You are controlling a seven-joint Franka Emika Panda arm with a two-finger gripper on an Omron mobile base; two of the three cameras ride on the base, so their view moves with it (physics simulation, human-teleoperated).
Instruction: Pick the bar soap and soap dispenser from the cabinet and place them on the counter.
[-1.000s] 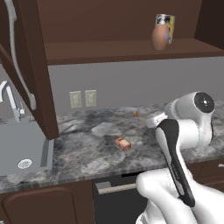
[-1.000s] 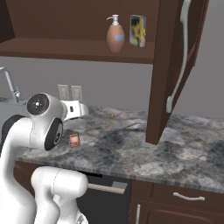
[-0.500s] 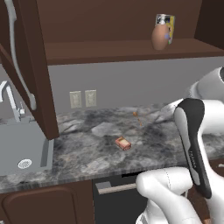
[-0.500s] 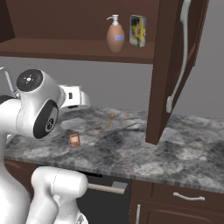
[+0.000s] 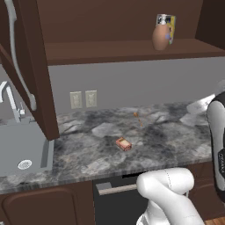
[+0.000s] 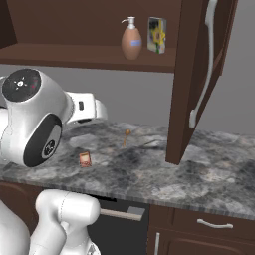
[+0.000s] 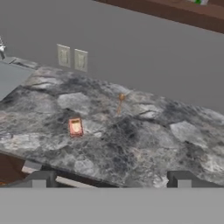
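Soap dispenser (image 6: 131, 40) is seen upright on the shelf of the cabinet (image 6: 74, 55), high above the gripper (image 7: 109, 179), whose tips are spread apart and empty. Bar soap (image 7: 75, 127) is found on the counter (image 7: 144, 144), ahead and left.

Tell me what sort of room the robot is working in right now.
A kitchen, by the look of it: a marbled stone counter with a sink set in, a dark wooden wall cabinet above, and wall outlets.
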